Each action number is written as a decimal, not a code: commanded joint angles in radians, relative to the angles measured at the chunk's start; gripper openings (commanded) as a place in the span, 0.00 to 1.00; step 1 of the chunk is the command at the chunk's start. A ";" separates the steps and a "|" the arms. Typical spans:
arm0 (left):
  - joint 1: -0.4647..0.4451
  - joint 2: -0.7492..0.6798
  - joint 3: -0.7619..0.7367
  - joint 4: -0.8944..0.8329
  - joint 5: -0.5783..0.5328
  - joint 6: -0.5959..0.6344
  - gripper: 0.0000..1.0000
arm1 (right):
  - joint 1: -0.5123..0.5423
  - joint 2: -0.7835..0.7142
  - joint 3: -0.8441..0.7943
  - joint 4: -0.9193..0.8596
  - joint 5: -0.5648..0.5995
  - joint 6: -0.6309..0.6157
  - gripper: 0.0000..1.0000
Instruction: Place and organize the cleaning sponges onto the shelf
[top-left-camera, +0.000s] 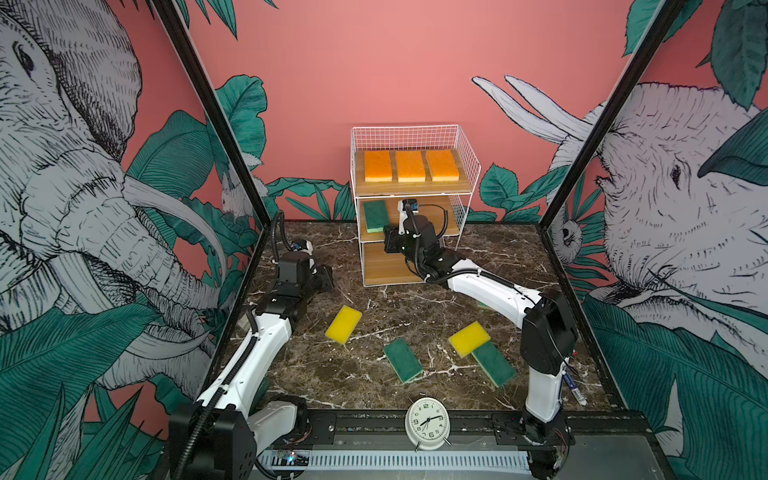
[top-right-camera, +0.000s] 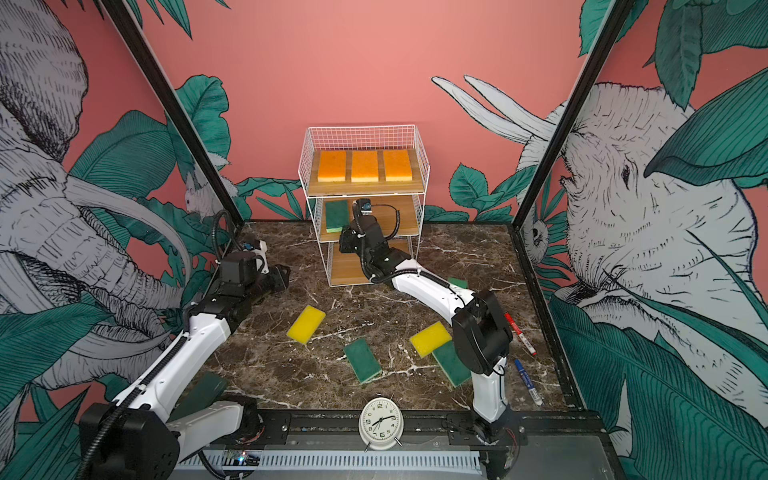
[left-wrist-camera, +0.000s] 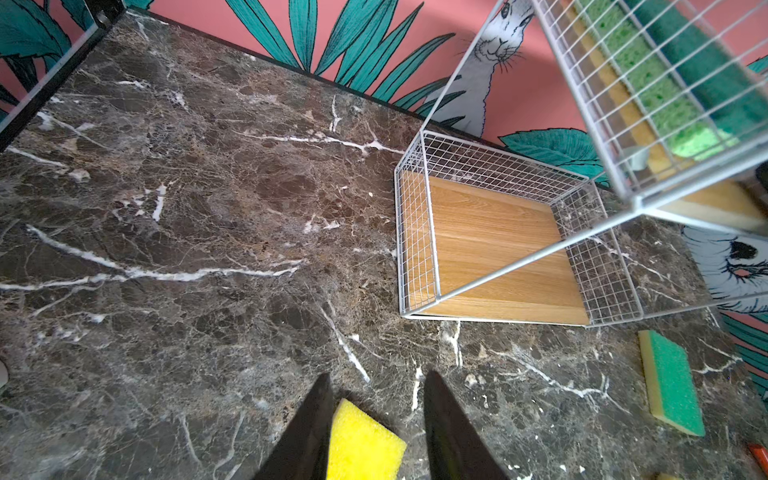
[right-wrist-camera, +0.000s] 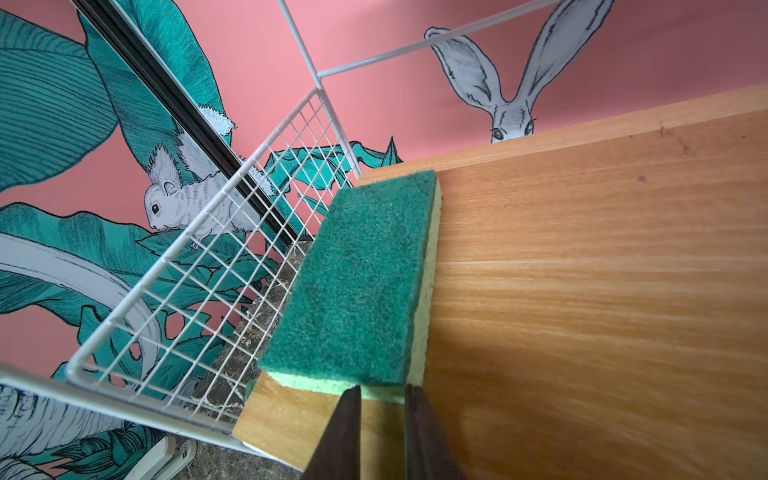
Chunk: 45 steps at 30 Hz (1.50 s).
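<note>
The only writing that can be read is the ring of numerals on the white alarm clock (top-left-camera: 427, 423) at the front rail; the print on the blue marker (top-right-camera: 527, 382) is too small to make out. The bench (top-left-camera: 374, 386) is dark brown marble with white veins, walled by pink panels drawn with elephants, rabbits and green leaves. The shelf (top-left-camera: 467, 166) stands at the back. Three orange sponges (top-left-camera: 410, 165) lie side by side on its top board, and a green sponge (right-wrist-camera: 353, 282) lies flat at the left end of the middle board. The right gripper (right-wrist-camera: 380, 390) has its jaws parted, with the tips at that sponge's near short edge. The left gripper (left-wrist-camera: 377, 374) hangs with its jaws released and grasping nothing, above a yellow sponge (left-wrist-camera: 361, 449) on the bench. Nearer the front, a second yellow sponge (top-left-camera: 468, 337) overlaps one dark green sponge (top-left-camera: 494, 365), and another dark green sponge (top-left-camera: 402, 359) lies apart.
</note>
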 joint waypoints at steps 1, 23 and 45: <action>0.006 -0.019 -0.012 0.025 0.011 -0.006 0.38 | 0.014 0.005 0.006 0.006 -0.020 0.001 0.22; 0.006 -0.063 0.010 -0.103 -0.009 0.009 0.44 | 0.028 -0.268 -0.227 -0.023 0.065 -0.019 0.41; -0.256 -0.206 -0.050 -0.430 -0.219 -0.042 0.72 | 0.034 -0.776 -0.554 -0.806 0.237 0.083 0.89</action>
